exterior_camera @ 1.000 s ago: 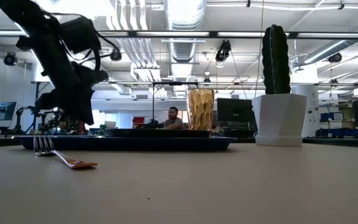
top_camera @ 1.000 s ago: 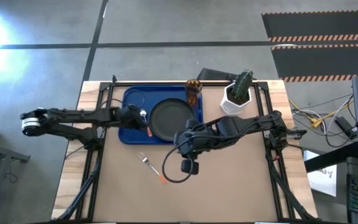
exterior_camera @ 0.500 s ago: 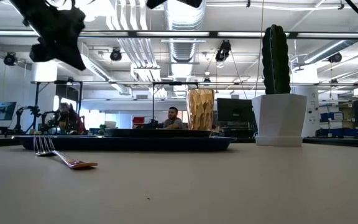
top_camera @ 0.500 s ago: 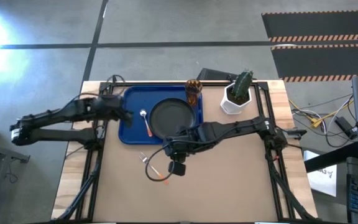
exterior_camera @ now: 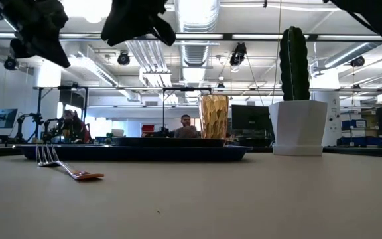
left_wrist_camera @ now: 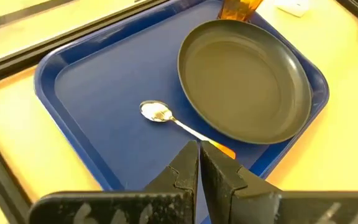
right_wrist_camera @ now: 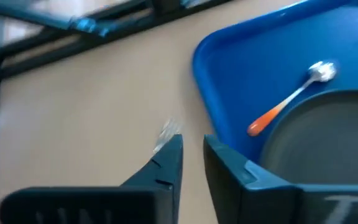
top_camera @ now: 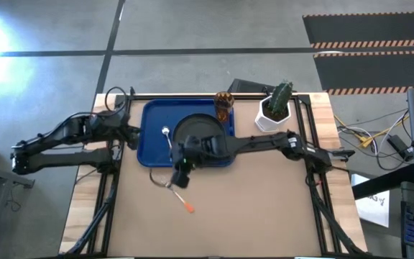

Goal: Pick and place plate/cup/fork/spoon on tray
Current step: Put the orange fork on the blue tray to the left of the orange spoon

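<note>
The blue tray lies at the table's far middle. On it rest the black plate, the amber cup at its far right corner, and the orange-handled spoon, left of the plate. The fork lies flat on the bare table in front of the tray, tines toward the tray. My right gripper hovers open by a narrow gap high above the fork's tines. My left gripper is shut, raised over the tray's left edge, holding nothing.
A white pot with a green cactus stands right of the tray at the far edge. Black frame rails run along both sides of the table. Bare tabletop lies in front and to the right of the fork.
My left gripper has risen off the tray and drawn back toward the table's left edge, staying shut; the spoon remains on the tray. My right gripper has swung from the table's middle toward the left and down, arriving above the fork's tines. The fork has not moved.
</note>
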Controlling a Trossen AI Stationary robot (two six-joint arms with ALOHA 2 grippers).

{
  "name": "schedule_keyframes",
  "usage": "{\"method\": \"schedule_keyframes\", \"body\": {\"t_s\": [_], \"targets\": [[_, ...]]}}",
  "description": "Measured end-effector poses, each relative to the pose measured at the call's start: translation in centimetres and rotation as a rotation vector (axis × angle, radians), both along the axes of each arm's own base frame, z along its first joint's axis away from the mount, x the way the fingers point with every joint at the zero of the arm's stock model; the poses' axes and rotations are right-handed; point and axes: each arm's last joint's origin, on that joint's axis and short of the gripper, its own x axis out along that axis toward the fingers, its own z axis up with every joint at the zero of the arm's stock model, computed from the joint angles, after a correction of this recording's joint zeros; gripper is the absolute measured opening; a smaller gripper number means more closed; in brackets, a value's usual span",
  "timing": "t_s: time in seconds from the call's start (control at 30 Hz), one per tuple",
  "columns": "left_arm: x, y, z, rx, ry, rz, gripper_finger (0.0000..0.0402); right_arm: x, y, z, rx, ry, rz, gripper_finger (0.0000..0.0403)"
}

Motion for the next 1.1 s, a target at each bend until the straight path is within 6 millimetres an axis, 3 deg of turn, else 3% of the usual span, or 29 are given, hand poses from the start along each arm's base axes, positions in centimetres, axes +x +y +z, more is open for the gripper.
{"method": "schedule_keyframes", "body": {"t_s": [0.13, 0.37, 0.6, 0.73, 0.93, 1.1], "targets": [[-0.5, -0.2, -0.1, -0.001, 0.015, -0.005, 0.0, 0.3, -2.9, 0.1, 0.017, -0.014, -0.04, 0.0015], [-1.0, -0.3, 0.1, 0.021, -0.005, -0.023, 0.0, 0.9, -4.7, -0.8, 0.008, -0.008, -0.067, 0.0008], [-1.1, -0.3, 0.1, 0.023, -0.01, -0.023, 0.0, 1.5, -4.2, -5.5, 0.088, 0.178, -0.018, 0.0008], [-1.0, -0.3, 0.0, 0.02, -0.005, -0.022, 0.0, 1.2, -4.2, -7.1, 0.09, 0.275, -0.027, 0.0008], [-1.0, -0.3, -0.1, 0.018, -0.006, -0.018, 0.0, 1.3, -4.1, -7.6, 0.1, 0.29, -0.026, 0.0008], [-0.9, -0.3, -0.1, 0.019, -0.009, -0.017, 0.0, 1.2, -3.2, -7.6, 0.21, 0.302, 0.06, 0.0008]]}}
